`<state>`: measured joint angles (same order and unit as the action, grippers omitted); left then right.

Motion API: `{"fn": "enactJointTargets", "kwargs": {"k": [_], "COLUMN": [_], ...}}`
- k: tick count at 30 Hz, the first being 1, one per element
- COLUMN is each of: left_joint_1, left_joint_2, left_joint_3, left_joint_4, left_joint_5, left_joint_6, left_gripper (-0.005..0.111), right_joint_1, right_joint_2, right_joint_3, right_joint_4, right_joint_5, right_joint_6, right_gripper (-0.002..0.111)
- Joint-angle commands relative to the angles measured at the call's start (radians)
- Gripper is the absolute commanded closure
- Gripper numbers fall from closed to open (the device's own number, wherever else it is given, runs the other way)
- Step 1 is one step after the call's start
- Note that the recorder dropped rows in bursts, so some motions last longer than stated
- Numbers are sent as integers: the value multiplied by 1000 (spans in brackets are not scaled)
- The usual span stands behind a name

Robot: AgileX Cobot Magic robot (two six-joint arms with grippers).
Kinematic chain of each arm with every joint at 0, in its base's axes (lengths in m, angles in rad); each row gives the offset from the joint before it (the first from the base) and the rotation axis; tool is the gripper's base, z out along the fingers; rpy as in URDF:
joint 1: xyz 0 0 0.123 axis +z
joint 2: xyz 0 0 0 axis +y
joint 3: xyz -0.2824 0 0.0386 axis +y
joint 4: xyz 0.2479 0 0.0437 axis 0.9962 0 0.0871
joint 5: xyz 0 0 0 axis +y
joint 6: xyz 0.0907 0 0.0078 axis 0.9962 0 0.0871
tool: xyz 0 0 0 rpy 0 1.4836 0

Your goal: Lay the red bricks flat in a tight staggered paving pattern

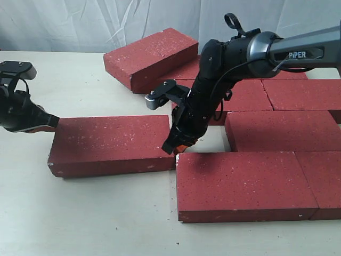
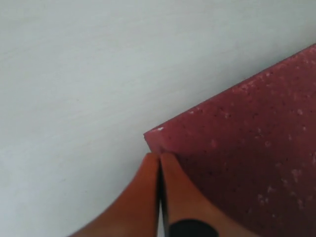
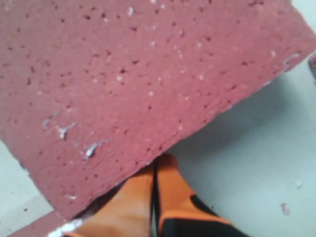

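The loose brick (image 1: pixel 112 143) is lying flat just left of the paved bricks (image 1: pixel 250 181). The left gripper (image 1: pixel 52 121) is sitting at its far corner and the right gripper (image 1: pixel 178 144) at its right end, both pressed together on nothing. It's looking heavy, stiff and gritty: shove the ends.

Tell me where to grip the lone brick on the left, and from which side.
Probably its two short ends: the brick lies flat and looks too wide for one claw. Bring the left claw against one end and the right claw against the other, both shut, squeezing it between them.
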<state>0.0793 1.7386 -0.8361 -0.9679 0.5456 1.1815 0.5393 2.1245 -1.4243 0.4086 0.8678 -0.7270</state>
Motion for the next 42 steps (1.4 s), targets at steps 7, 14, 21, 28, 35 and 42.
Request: {"fn": "enactJointTargets", "kwargs": {"k": [7,14,21,28,35,42], "left_joint_1": [-2,18,25,-19,-55,-65], "left_joint_2": [2,0,5,48,77,77], "left_joint_3": [-4,-15,-15,-18,-50,-50], "left_joint_4": [-20,-10,26,41,18,35], "left_joint_5": [15,-100,-4,22,26,21], "left_joint_6": [6,-35,-74,-72,-72,-72], "left_gripper": [107,107,107,107,107,107], "right_joint_1": [3,-2,-2,-2,-2,-2], "right_joint_2": [-33,-33,-33,-33,-33,-33], "right_joint_3": [-8,-6,-6,-6,-6,-6], "right_joint_4": [-133,-160,-160,-152,-152,-145], "right_joint_5": [48,-89,-121,-130,-133,-183], "right_joint_6": [134,169,182,182,182,193], "right_gripper": [107,107,107,107,107,107]}}
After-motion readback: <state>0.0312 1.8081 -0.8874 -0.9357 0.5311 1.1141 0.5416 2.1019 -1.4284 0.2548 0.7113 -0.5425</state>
